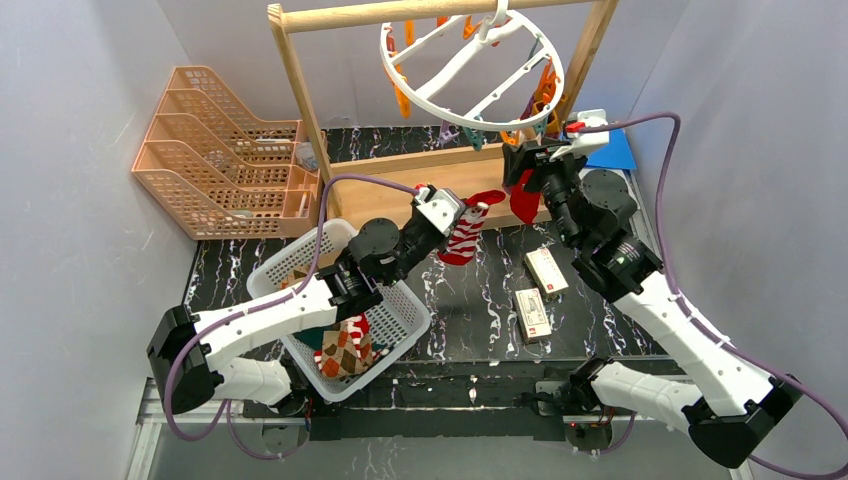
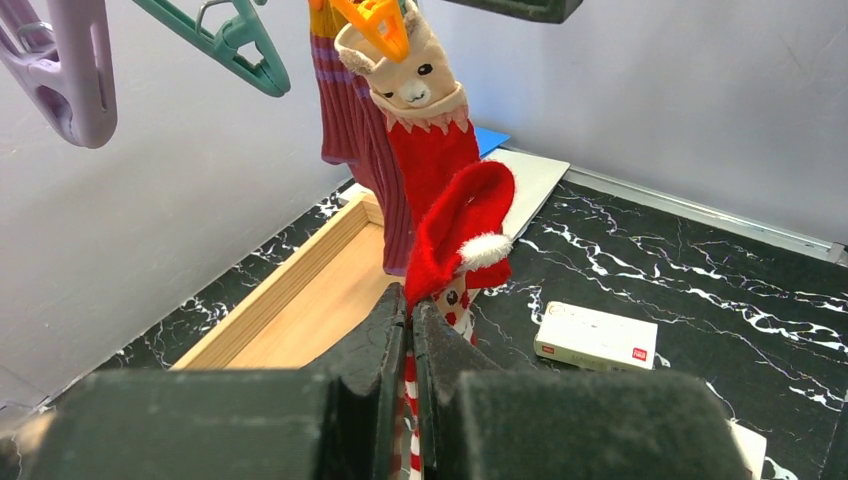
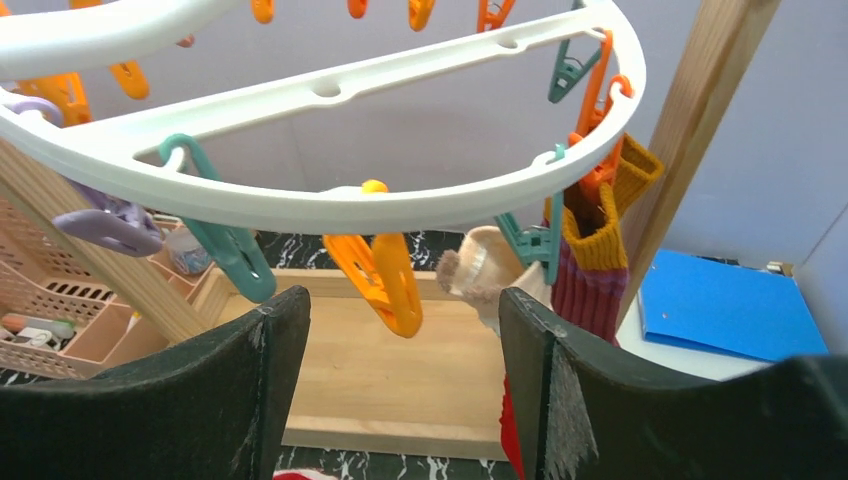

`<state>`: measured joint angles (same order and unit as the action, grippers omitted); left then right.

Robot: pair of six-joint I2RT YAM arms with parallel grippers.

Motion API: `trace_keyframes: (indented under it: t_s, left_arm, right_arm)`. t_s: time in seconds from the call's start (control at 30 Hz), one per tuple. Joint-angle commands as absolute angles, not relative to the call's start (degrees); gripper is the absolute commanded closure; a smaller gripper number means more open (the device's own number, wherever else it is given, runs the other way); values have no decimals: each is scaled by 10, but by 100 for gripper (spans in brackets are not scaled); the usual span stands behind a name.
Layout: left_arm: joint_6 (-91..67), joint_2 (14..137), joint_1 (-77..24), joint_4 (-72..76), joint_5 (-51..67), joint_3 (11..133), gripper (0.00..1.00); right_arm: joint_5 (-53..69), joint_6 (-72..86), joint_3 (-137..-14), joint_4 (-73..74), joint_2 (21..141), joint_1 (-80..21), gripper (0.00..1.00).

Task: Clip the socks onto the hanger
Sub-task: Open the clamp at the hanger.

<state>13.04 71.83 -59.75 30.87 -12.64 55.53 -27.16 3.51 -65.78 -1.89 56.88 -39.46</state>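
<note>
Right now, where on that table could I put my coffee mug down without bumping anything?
Best is the bare marble between the white basket and the small boxes. Another strip lies between the basket and the peach organiser. The rack's base board is bare, but crowded above by the hanger, hung socks and right pincer.

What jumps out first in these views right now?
The round white hanger hangs from the wooden rack at the back, with two socks clipped on its right side. Mid-table, the left gripper is shut on a red-and-white striped sock, while the right gripper stands open at an orange clip.
</note>
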Motion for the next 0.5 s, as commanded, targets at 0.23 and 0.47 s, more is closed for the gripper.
trace_keyframes:
  t_s: [0.23, 0.47]
  left_arm:
    - [130, 705, -597, 335, -138, 542, 100]
    - [133, 705, -597, 334, -143, 540, 100]
  right_arm:
    - [-366, 21, -697, -62, 616, -445, 24]
    - [-412, 23, -713, -69, 640, -463, 26]
